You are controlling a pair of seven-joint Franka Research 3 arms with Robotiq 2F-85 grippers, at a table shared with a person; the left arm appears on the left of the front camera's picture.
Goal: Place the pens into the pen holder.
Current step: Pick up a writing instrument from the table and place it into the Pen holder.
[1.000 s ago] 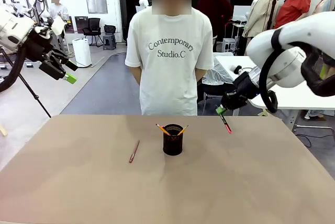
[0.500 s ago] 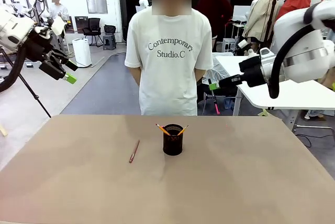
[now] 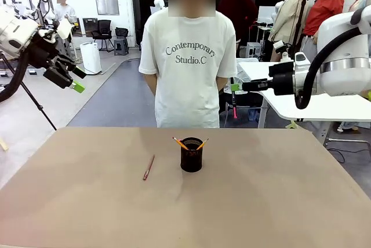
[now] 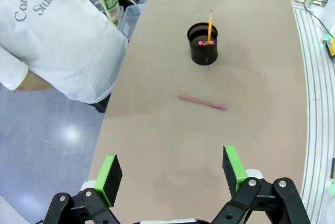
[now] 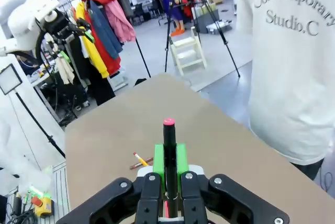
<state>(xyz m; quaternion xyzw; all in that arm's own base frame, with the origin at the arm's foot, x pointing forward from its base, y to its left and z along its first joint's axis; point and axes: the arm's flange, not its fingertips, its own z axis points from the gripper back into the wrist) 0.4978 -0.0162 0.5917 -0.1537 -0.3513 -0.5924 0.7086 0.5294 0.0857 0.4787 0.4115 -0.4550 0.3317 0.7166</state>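
The step in hand is the carry of the second-to-last pen. The right pincer (image 3: 234, 87) is clamped on the black pen with a red end (image 3: 234, 106), which hangs from the pads high off the tabletop (image 3: 278, 201), at about 2 o'clock from the pen holder (image 3: 192, 155). In the right wrist view the pen runs straight up between the green pads, red end outward.

The holder stands mid-tabletop with yellow pencils (image 3: 180, 142) leaning in it. The reddish-brown pen (image 3: 149, 167) lies flat at about 8 o'clock from the holder, near it but apart.

The left pincer (image 3: 72, 84) hangs raised at about 10 o'clock, jaws apart and empty.

Next, I judge, the right arm needs to bring the pen over the rim, tip it near upright, lower it clear of the pencils and let go. The lying pen then falls to the left arm.
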